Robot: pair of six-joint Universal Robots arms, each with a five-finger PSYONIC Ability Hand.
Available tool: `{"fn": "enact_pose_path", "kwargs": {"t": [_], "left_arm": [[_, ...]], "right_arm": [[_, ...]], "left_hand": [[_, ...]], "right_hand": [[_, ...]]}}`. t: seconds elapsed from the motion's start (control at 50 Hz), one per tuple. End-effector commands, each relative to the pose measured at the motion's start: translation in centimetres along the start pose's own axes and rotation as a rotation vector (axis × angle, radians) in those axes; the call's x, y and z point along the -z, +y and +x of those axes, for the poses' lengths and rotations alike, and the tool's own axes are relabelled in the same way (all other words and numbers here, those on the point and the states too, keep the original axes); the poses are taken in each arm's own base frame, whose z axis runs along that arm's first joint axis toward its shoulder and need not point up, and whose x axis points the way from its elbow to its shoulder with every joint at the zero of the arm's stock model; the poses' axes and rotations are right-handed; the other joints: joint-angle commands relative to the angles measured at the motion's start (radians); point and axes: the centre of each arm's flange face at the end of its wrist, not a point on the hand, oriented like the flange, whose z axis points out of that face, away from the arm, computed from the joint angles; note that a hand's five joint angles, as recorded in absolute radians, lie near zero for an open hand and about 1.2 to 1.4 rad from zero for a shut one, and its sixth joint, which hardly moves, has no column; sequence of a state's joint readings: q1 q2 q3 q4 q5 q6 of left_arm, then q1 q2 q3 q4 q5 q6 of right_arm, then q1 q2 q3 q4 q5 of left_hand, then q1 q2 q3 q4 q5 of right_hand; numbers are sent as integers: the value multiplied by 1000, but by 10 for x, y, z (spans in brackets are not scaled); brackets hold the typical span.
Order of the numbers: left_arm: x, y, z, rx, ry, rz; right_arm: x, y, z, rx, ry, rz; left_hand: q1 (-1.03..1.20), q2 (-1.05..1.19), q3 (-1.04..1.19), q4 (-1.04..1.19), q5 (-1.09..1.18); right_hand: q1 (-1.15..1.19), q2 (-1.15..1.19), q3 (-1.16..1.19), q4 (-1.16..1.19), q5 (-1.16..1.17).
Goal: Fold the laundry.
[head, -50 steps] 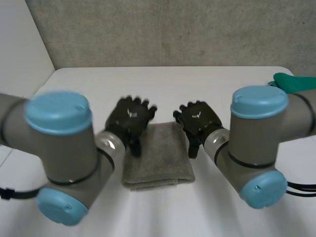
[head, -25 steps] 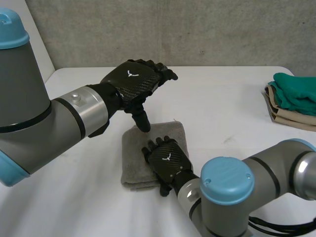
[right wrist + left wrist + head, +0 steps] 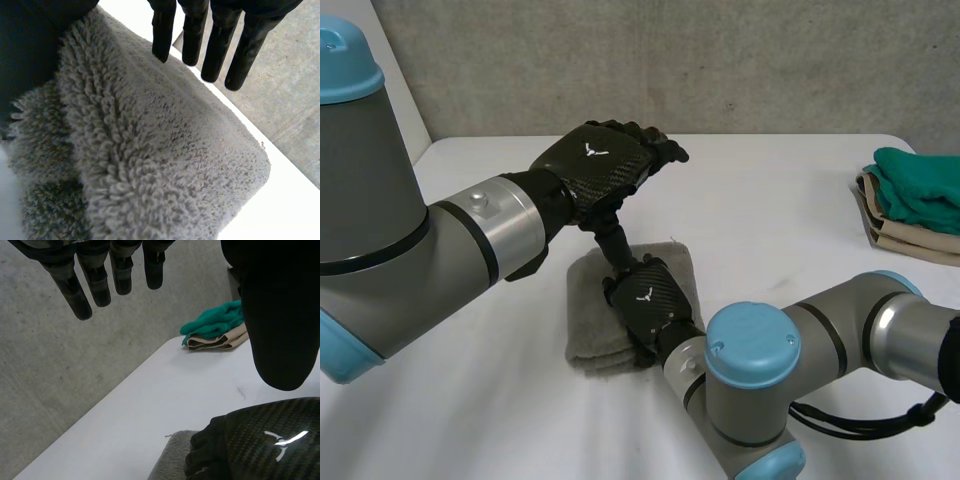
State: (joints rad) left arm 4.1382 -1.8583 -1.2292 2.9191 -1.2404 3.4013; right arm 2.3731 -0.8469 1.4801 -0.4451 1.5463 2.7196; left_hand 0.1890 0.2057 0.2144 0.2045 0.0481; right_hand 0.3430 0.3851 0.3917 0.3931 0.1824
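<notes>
A: Located the task item?

B: Confirmed. Found the folded grey terry towel (image 3: 586,322) on the white table (image 3: 770,200), under the palm and fingers (image 3: 215,50) of the black right hand (image 3: 647,303).

A: Checked those fingers?

B: Checked in the wrist view. Recorded as straight and slightly parted, stretched out over the towel's top layer, curled round nothing. Noted the thumb alongside the thick folded edge; cannot tell whether pressing on it.

A: And the black left hand (image 3: 600,165)?

B: Found raised above the towel, clear of the cloth. Recorded fingers (image 3: 95,282) straight and spread wide, holding nothing. Noted the thumb pointing down, tip close over the right hand's fingertips; cannot tell whether touching.

A: Anything else on the table?

B: Logged a stack of folded cloths (image 3: 915,200), green over beige, at the table's edge, well apart from the fingers of both hands.
</notes>
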Motion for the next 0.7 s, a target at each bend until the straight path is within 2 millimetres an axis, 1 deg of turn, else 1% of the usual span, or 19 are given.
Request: {"fn": "enact_pose_path", "kwargs": {"t": [0.02,0.08,0.2,0.24,0.26,0.32,0.34,0.38,0.46,0.48,0.54,0.56,0.62,0.64,0.68,0.7], "left_arm": [[0,0,0,21,1,0],[0,0,0,24,1,0],[0,0,-1,23,-1,1],[0,0,-1,25,-1,1],[0,0,-1,25,-1,1],[0,-1,0,24,1,3],[0,-1,0,24,1,3],[0,-1,1,24,4,4],[0,-1,0,24,1,4],[0,-1,-1,24,0,4],[0,-1,0,24,0,4],[0,-1,0,24,1,4],[0,-1,1,23,2,5],[0,-1,0,23,2,6],[0,-1,0,24,2,6],[0,-1,0,24,2,6]], "right_arm": [[-9,2,-1,0,-7,1],[-10,3,-2,-2,-9,0],[-9,1,-1,-4,-11,2],[-9,1,-1,-4,-11,2],[-9,1,-1,-4,-12,4],[-11,2,1,-3,-9,0],[-11,4,2,-1,-5,-7],[-11,4,4,4,-3,-13],[-11,9,29,12,40,-56],[-12,10,45,17,69,-67],[-11,9,69,27,115,-71],[-10,12,87,37,141,-79],[-9,21,112,60,163,-97],[-8,27,125,81,164,-102],[-7,32,136,106,163,-108],[-6,38,147,123,167,-114]], "left_hand": [[22,5,-4,6,-12],[22,5,-4,6,-12],[22,5,-4,6,-12],[22,5,-4,6,-12],[22,5,-4,6,-12],[22,5,-4,6,-12],[22,5,-4,6,-12],[22,5,-4,6,-12],[22,5,-4,6,-12],[22,5,-4,6,-12],[22,5,-4,6,-12],[22,5,-4,6,-12],[22,5,-4,6,-12],[22,5,-4,6,-12],[22,5,-4,6,-12],[22,5,-4,6,-12]], "right_hand": [[223,181,175,173,209],[279,237,230,229,265],[294,252,245,244,280],[449,406,400,398,435],[644,602,596,594,630],[836,794,788,786,822],[1051,1009,1002,1001,1037],[1053,1011,1005,1003,1039],[1053,1011,1005,1003,1039],[1053,1011,1005,1003,1039],[1053,1011,1005,1003,1039],[1053,1011,1005,1003,1039],[1053,1011,1005,1003,1039],[1053,1011,1005,1003,1039],[1053,1011,1005,1003,1039],[1053,1011,1005,1003,1039]]}}
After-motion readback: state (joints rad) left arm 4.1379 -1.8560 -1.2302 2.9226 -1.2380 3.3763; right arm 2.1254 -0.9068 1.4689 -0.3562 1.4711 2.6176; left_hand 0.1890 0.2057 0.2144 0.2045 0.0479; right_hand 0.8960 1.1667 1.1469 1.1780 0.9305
